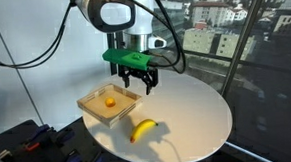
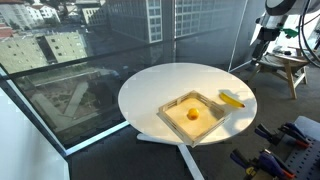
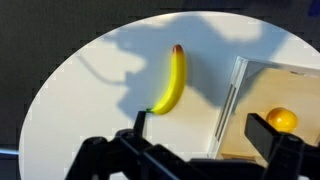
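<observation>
The wooden tray (image 1: 91, 112) holds an orange (image 1: 109, 102) (banana (image 1: 143, 130) lies outside).

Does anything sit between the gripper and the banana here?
Nothing visible does. The gripper hangs open above the table, and the banana lies alone on a bare part of it. The tray with the orange sits beside the banana, apart from it and out of the way.
</observation>
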You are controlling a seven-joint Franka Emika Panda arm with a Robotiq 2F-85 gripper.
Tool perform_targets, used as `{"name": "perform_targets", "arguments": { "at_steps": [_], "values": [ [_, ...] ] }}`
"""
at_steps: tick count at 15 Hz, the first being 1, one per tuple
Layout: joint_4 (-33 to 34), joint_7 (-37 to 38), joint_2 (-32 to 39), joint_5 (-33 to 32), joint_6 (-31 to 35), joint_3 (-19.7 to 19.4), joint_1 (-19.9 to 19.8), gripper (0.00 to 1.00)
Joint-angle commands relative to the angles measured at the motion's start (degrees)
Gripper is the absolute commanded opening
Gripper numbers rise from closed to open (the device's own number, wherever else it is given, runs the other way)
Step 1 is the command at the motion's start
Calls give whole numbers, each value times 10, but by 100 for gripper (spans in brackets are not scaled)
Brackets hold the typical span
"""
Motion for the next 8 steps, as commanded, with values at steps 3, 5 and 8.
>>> {"name": "perform_targets", "arguments": {
  "at_steps": [3,5,8],
  "values": [
    [34,-28,62,32,27,26,-24,100],
    [39,-29,77,34,34,33,-32,100],
    [51,-27,96,34,36,43,-44,100]
  ]
}}
